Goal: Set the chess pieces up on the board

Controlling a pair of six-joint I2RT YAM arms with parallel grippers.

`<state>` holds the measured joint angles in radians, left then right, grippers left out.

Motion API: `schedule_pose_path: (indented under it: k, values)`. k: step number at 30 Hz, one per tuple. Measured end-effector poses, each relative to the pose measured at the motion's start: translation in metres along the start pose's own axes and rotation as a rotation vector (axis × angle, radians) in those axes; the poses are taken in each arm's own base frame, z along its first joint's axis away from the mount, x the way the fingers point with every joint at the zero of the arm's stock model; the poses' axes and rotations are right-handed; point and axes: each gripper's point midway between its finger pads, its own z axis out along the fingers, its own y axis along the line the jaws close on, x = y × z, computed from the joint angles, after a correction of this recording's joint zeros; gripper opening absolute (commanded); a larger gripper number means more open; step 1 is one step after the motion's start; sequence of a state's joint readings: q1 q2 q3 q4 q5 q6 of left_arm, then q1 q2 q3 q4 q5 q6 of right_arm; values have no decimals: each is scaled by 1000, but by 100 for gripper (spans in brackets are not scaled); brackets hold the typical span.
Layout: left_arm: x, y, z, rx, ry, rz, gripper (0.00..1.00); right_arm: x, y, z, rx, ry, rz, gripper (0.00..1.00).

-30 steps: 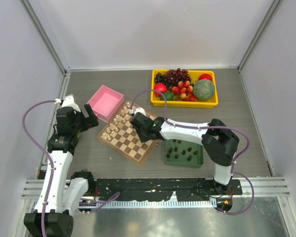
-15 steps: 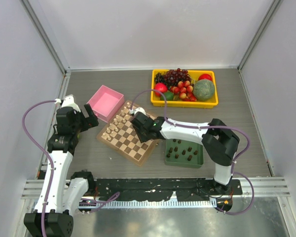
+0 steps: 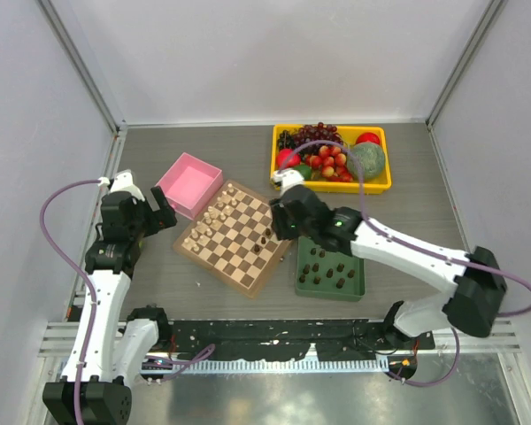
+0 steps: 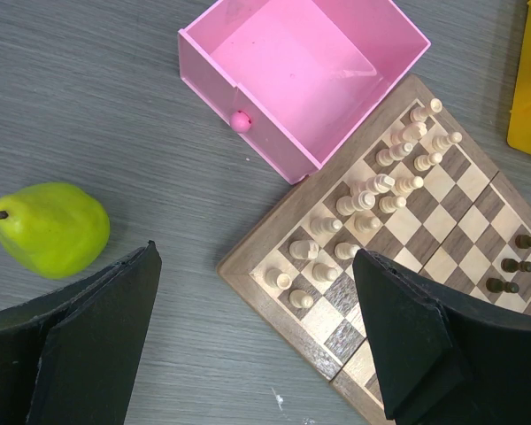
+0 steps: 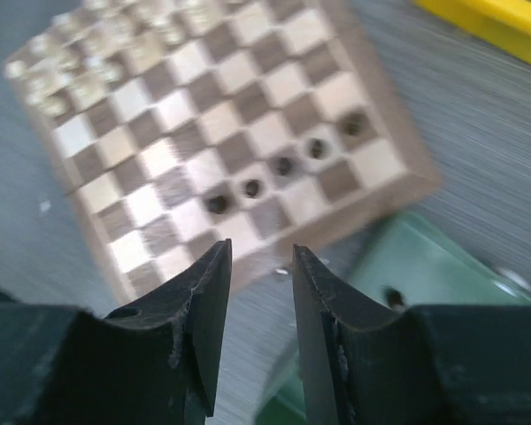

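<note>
The right wrist view is blurred: five dark chess pieces (image 5: 283, 166) show only as smudges in a row on the board (image 3: 234, 235), along its edge beside the green tray (image 3: 358, 288), where more of them stand. The right pincer (image 5: 261, 257) hangs above that edge, its fingers a narrow slit apart with nothing between. The left pincer (image 4: 257, 257) gapes wide over the board's corner, one finger clear of a pear (image 4: 51, 228). The bench (image 3: 159, 159) is grey and wood-grained, with pale walls around it.
</note>
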<state>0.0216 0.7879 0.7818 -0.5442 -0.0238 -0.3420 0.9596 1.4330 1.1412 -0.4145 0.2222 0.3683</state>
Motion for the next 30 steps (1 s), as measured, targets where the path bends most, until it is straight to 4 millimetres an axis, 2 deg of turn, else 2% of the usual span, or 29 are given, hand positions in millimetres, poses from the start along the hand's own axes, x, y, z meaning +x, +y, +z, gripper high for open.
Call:
schedule_pose_path:
  k: [3,5,6,8,10,12,14,30]
  values:
    - [0,0,0,0,0,0,99,6,-55,-17,96,-36,94,40]
    - [0,0,0,0,0,0,99,23,-90,-20,166,-23,155,40]
    - [0,0,0,0,0,0,99,40,-111,-21,212,0,192,40]
    - [0,0,0,0,0,0,99,71,-140,-23,282,56,240,40]
    - [0,0,0,0,0,-1,99,103,-158,-26,334,126,272,40]
    - [0,0,0,1,0,-1,99,121,-166,-28,357,173,285,40]
    - [0,0,0,1,0,-1,99,130,-170,-30,373,201,295,40]
    - [0,0,0,1,1,-3,99,140,-190,-29,472,234,305,39]
